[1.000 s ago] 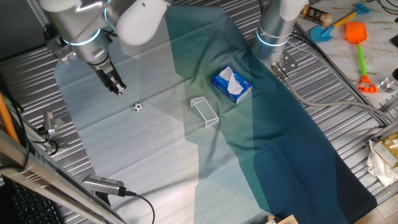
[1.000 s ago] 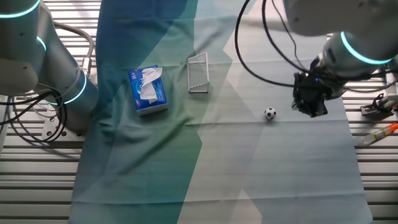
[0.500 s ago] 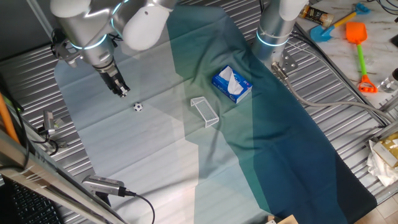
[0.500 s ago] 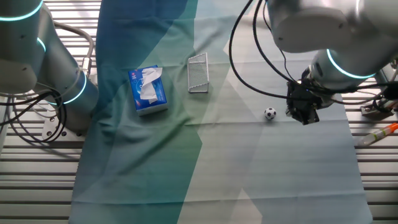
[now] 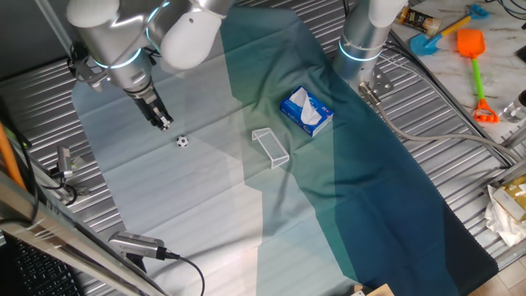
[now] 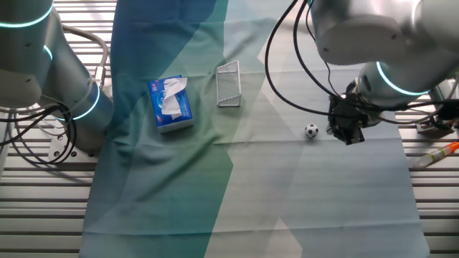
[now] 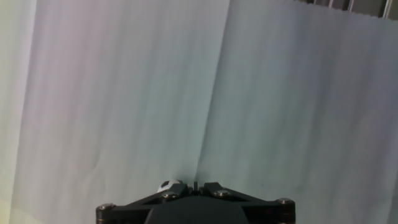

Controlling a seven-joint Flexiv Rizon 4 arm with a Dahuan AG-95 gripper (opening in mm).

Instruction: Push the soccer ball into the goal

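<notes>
Closing in low over the cloth-covered desk [image 5: 205,214], the gripper [image 5: 164,124] is seen just beside the soccer ball [image 5: 182,141], at about ten o'clock from it in one fixed view, with a sliver of cloth apparently between them. The fingers [image 6: 349,136] are pressed narrow, tips together in the hand view, and nothing is held. The soccer ball [image 6: 311,130] sits on the pale cloth, well apart from the goal [image 6: 228,84], which lies at about ten o'clock from it in the other fixed view, with the tissue box [image 6: 171,104] beside the goal on its far side. A clean straight shove is judged risky: a ball this small may be clipped off-centre and sent skidding wide of the goal's mouth, or toward the tissue box. The creases in the cloth could also deflect the roll. A push too brisk may carry it past the frame. Much is hard to read: in the hand view only a sliver of the soccer ball [image 7: 168,185] peeks above the gripper body, the goal is out of that view, and contact cannot be confirmed.
</notes>
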